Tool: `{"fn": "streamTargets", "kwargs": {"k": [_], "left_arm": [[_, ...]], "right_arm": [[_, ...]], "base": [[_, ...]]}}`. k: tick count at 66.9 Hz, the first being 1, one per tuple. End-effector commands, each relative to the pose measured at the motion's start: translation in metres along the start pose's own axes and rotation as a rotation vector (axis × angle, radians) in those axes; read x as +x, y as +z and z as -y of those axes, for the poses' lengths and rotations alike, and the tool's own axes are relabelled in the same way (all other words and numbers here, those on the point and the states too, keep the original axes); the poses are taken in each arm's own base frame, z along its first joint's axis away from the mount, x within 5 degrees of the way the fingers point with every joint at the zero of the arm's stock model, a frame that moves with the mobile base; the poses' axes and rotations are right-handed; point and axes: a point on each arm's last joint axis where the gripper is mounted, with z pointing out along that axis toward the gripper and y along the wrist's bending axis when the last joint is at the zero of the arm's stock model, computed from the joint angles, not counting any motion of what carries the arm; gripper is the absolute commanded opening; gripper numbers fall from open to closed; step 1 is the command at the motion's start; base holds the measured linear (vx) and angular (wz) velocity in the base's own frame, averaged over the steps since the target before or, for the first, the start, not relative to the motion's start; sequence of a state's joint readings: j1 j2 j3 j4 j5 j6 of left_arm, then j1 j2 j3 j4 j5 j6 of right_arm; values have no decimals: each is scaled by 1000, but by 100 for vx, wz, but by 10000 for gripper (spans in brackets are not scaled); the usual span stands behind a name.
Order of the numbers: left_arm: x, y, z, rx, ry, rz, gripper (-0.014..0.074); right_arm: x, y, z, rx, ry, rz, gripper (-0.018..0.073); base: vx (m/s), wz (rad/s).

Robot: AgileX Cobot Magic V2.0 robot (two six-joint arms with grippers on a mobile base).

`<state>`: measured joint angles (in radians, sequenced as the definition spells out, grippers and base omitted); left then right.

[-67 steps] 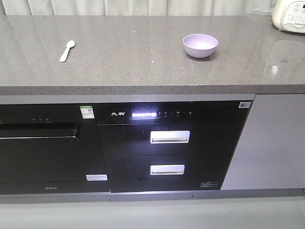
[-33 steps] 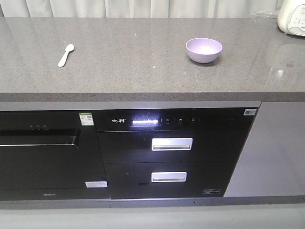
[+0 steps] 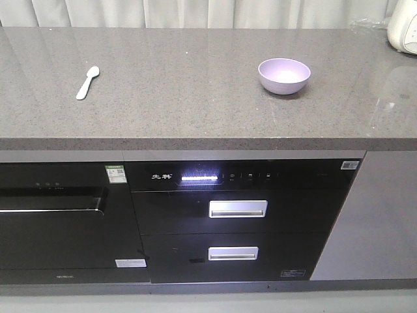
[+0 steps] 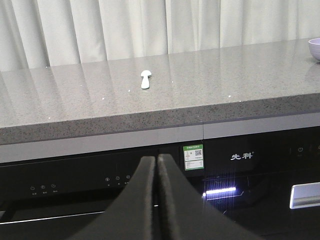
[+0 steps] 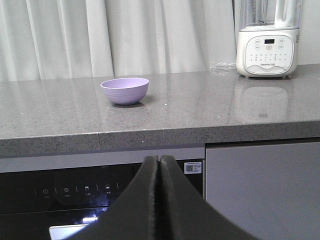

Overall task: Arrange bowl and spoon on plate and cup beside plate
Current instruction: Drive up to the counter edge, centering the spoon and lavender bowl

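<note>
Opening the task, judging by the layout, with no piece gathered. Holding the left claw (image 4: pixel 157 161) pressed together and pinching nothing, low in front of the table (image 3: pixel 195 111). Holding the right claw (image 5: pixel 159 160) likewise pressed together and empty.

Finding the bowl (image 3: pixel 284 75) sitting upright on the grey speckled polished stone: round, deep, glossy lavender plastic. Finding the spoon (image 3: pixel 87 83) lying flat well apart from the bowl, on the left arm's side: small, pale, smooth, its oval head pointing away from the front edge. Not seeing the plate or the cup anywhere in these views. Noting a white blender (image 5: pixel 268 40) standing well beyond the bowl on the right arm's side.

Probably needing next: locating the plate, then spreading the right claw and raising it over the table edge toward the bowl's thin rim, allowing for slick plastic sliding on polished stone.
</note>
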<state>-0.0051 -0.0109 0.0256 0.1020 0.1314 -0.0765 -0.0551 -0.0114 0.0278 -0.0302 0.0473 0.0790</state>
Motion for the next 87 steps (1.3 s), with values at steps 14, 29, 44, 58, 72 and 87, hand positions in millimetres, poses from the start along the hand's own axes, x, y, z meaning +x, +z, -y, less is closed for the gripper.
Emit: {"fn": "streamTargets", "kwargs": {"k": [14,29,44,58,72,87], "left_arm": [[-9,-1,0,4,-7,77,-6],[-9,-1,0,4,-7,77,-6],[-9,-1,0,4,-7,77,-6],[-9,-1,0,4,-7,77,-6],[-9,-1,0,4,-7,77,-6],[-9,-1,0,4,-7,77,-6]], "right_arm": [[-5,-1,0,-4,-6,77,-3],[-5,-1,0,-4,-6,77,-3],[-5,-1,0,-4,-6,77,-3],[-5,-1,0,-4,-6,77,-3],[-5,-1,0,-4,-6,77,-3],[-5,-1,0,-4,-6,77,-3]], "base": [[8,0],[7,-1],[6,-1],[5,-1],[5,0],[4,-1]]}}
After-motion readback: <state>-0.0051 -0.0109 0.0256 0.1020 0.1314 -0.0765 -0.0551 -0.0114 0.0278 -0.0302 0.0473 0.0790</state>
